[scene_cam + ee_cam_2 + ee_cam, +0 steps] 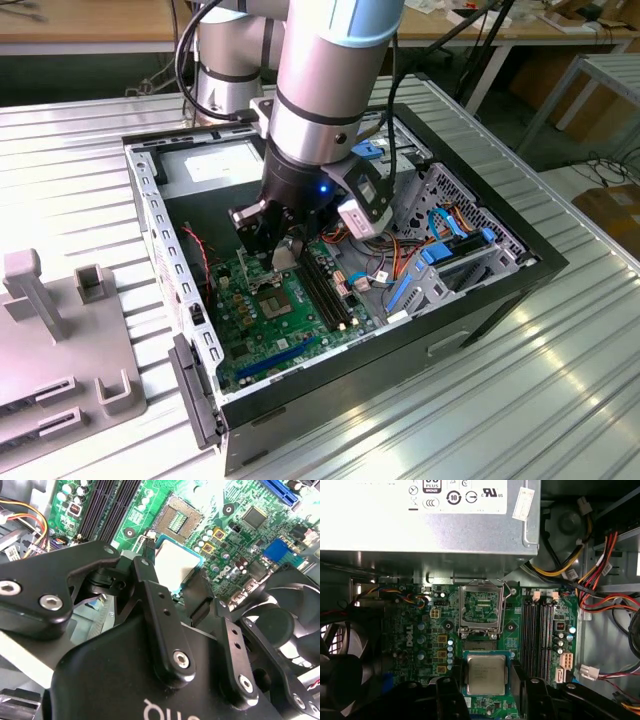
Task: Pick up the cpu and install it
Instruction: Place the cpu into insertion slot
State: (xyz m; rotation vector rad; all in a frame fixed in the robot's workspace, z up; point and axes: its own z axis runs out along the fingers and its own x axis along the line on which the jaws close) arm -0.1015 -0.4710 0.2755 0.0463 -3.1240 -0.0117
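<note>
The cpu (486,675) is seen pinched between the black fingers (451,696) of the end effector (486,682) in the first wrist view, its silvery face turned toward the camera and its green rim visible. It is held above the green motherboard (432,645), just beside the metal-framed socket (480,609) and not seated in it (the socket's contact field is left exposed). A row of dark memory slots (540,635) is seen on the far side of the socket from a black fan (340,655), and a grey power supply (420,515) is mounted beyond the board. In the second wrist view the chip's pale face (172,565) is framed by the two fingers (155,605). In the exterior view, the arm is lowered into the open computer case (500,290), which is set on a ribbed metal counter (560,400), with a grey fixture (60,340) at the exterior view's left.
</note>
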